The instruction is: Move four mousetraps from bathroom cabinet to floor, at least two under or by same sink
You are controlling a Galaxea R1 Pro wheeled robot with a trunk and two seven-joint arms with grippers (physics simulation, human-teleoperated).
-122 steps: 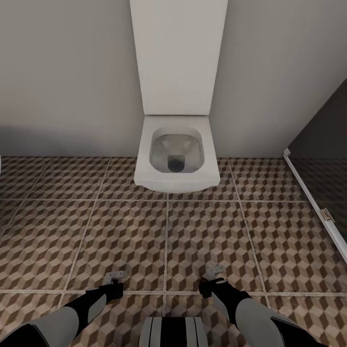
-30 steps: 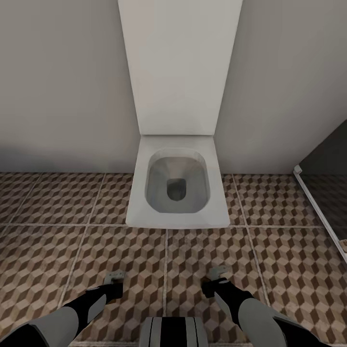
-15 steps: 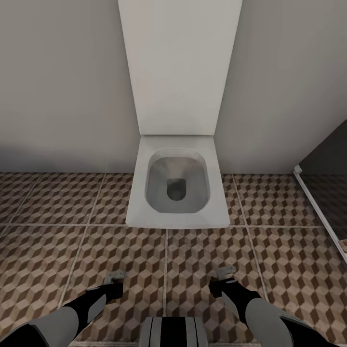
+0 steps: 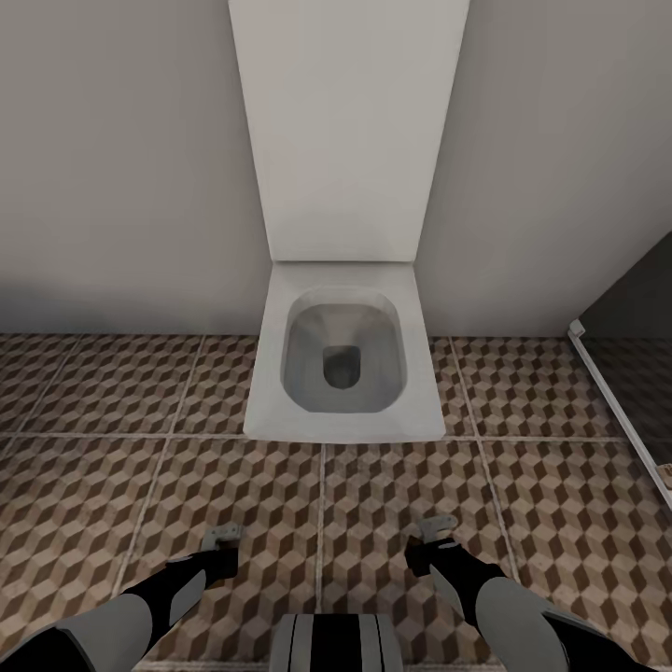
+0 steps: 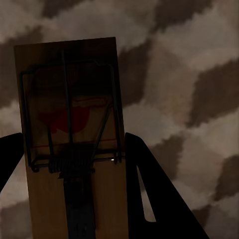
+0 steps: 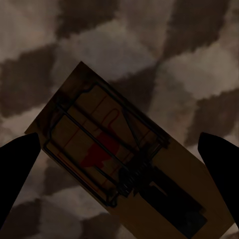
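Placement step, before the toilet (image 4: 343,373): your left jaws clamp one mousetrap (image 5: 69,134); right jaws hold a second mousetrap (image 6: 119,159). Lower, release left.

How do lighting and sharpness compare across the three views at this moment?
Head view: bright, even light, with crisp tiles on the bathroom floor and a sharp toilet. Left wrist view: dim, the first mousetrap legible, the floor behind it soft and blocky. Right wrist view: equally dark, the second mousetrap shaded, the tiles blurred.
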